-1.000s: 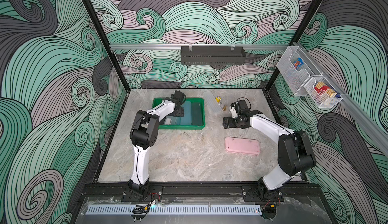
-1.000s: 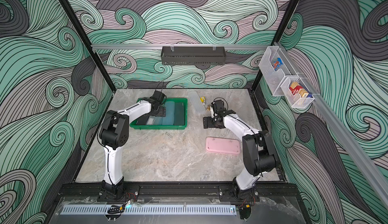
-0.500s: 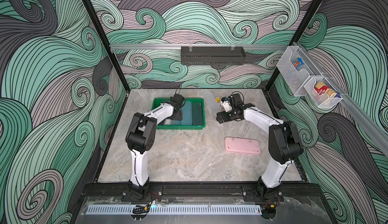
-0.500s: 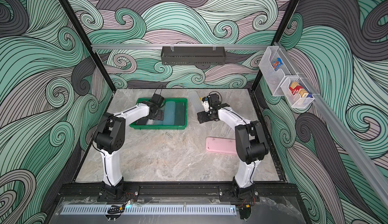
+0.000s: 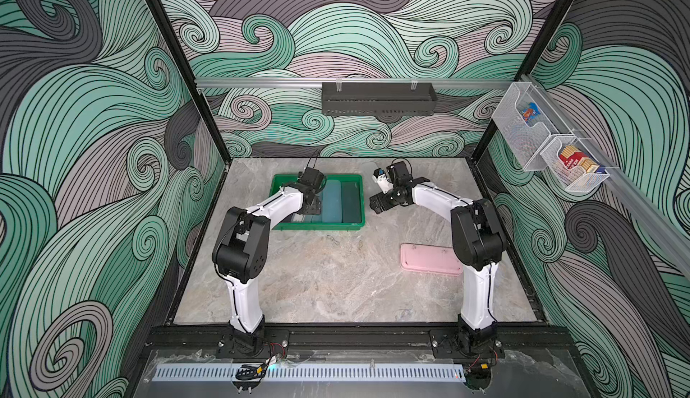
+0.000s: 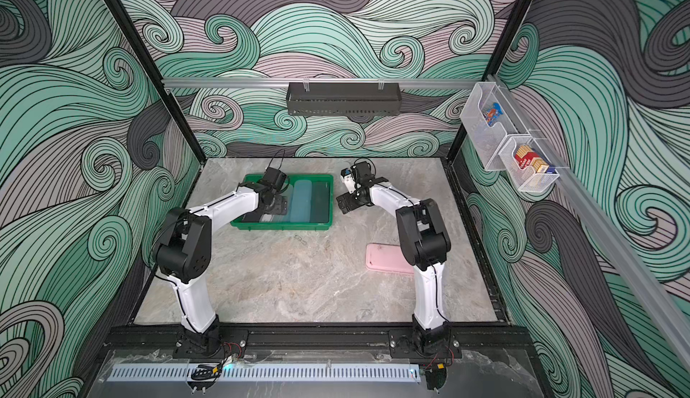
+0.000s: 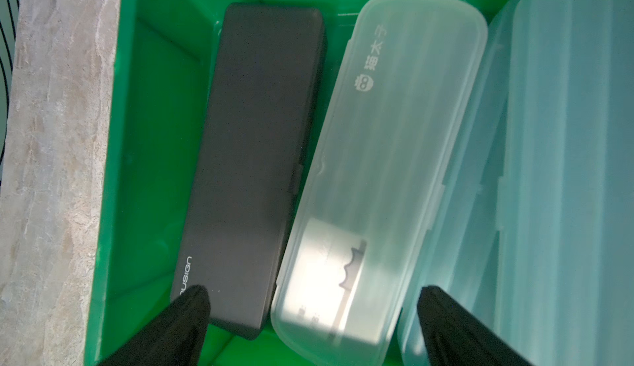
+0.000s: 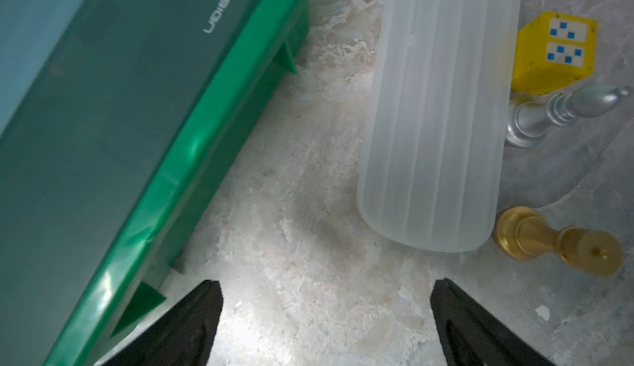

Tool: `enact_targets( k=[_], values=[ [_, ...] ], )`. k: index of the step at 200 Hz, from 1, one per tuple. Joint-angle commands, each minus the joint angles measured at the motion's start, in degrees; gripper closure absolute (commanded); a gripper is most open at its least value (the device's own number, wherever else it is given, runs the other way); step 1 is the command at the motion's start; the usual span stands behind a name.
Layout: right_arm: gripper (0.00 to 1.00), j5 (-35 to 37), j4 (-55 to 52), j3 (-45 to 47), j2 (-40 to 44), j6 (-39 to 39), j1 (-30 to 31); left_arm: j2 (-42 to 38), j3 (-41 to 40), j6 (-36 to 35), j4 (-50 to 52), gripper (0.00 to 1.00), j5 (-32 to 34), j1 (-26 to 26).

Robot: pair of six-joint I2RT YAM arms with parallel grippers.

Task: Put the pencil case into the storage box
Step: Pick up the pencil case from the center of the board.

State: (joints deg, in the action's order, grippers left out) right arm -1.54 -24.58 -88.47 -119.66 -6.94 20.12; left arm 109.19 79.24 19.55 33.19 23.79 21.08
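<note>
Hovering w/ L tool spread wide, empty, over box; packed w/ black case, clear case, blue case, green case. Swung R tool, also spread & empty, back beside box since a sec ago: lined up on frosted case, probably next pick; pink case out on desk too.

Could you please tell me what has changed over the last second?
The right claw slid sideways toward the box, its arm swinging in. The left claw barely shifted above the box. Both are open; nothing was grasped or released. The pink case and the cases in the box stayed put.
</note>
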Motion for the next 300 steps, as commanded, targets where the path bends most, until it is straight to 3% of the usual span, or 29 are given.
enact_targets(
  k=[1,109,300],
  values=[
    [0.01,2.9,0.9,-3.0,-1.5,-0.3,-0.1,-1.2,-0.4,-1.1,-0.9,0.01,0.4,-0.3],
    [0.01,3.4,-8.8,-17.1,-11.0,3.0,-0.9,-2.3,-1.9,-1.9,-2.0,0.01,-0.2,-0.8],
    [0.01,1.4,-21.2,-30.6,-20.0,3.6,-2.5,-1.9,-2.5,-2.5,-2.9,0.01,-1.3,-1.6]
  ],
)
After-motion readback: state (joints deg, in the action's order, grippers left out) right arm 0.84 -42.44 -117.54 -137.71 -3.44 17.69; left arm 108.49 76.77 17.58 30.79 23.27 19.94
